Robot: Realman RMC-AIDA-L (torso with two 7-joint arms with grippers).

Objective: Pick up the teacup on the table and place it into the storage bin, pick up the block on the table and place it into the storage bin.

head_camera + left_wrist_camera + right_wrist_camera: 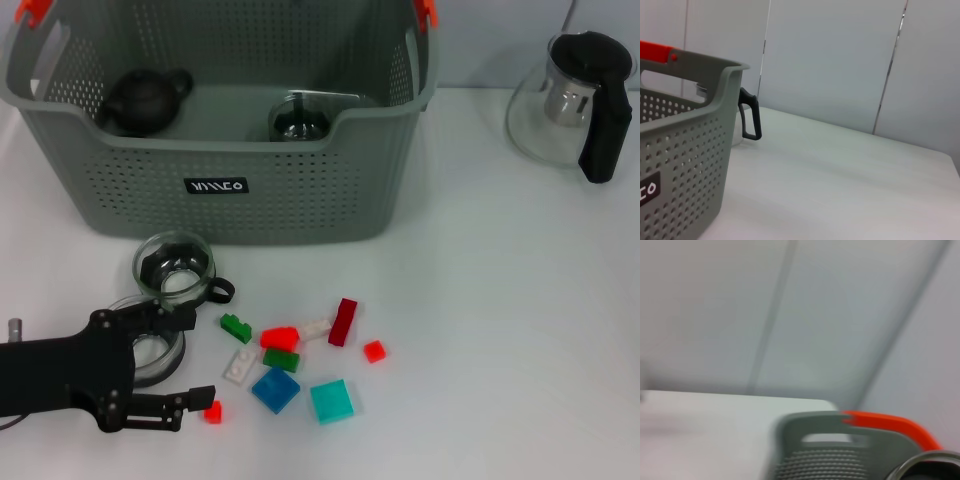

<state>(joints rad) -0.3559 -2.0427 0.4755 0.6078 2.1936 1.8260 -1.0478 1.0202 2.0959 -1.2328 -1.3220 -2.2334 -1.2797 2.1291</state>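
Left end effector (195, 358) low at the near-left of the table (500, 300), fingers apart, straddling a glass teacup (155, 350) on the table; upper finger over the cup rim, lower finger just beside a small red block (212, 411). Second glass teacup (175, 268) with black handle just beyond the end effector, in front of the storage bin (220, 190). Bin farther beyond, holding a dark teapot (145, 100) and a glass cup (298, 120). Scattered blocks (300, 365) to the right of the end effector, near. Glass teapot (580, 100) well apart, far right. Right end effector not seen; its wrist view shows the bin rim.
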